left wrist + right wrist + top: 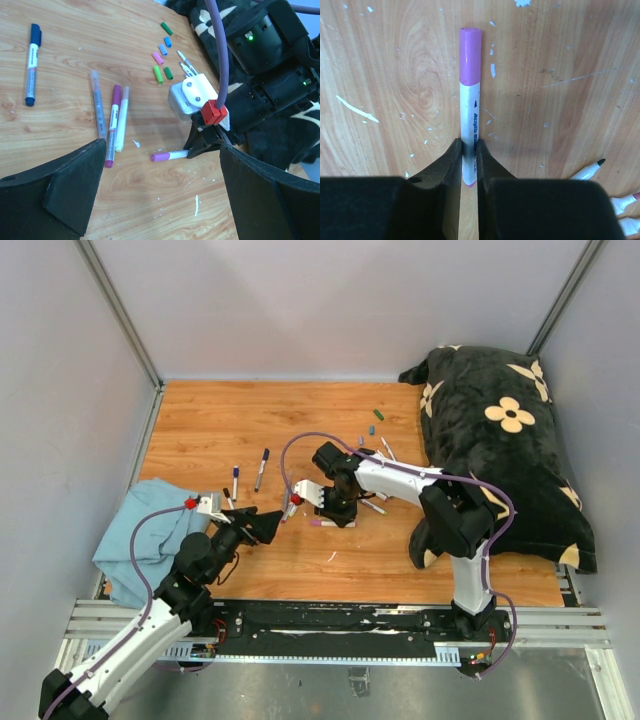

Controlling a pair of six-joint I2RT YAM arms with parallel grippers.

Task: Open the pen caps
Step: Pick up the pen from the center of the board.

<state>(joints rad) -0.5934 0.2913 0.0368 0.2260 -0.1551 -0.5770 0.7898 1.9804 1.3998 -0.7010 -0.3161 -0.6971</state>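
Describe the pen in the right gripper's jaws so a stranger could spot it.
From the black flowered pillow on the table's right side, look left to the right gripper. It pinches a white pen with a lilac cap; nearby pens are bare-tipped.

The right arm (395,478) is black and white. A purple cable (220,45) meets a red block (212,111) beside its white box (190,95).

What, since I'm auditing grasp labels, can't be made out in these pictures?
Right wrist view: most of the black-tipped pen, covered by that hand's body.
Top view: the loose caps near the pillow, too small to count.
Left wrist view: print on the blue pen, too blurred to read.
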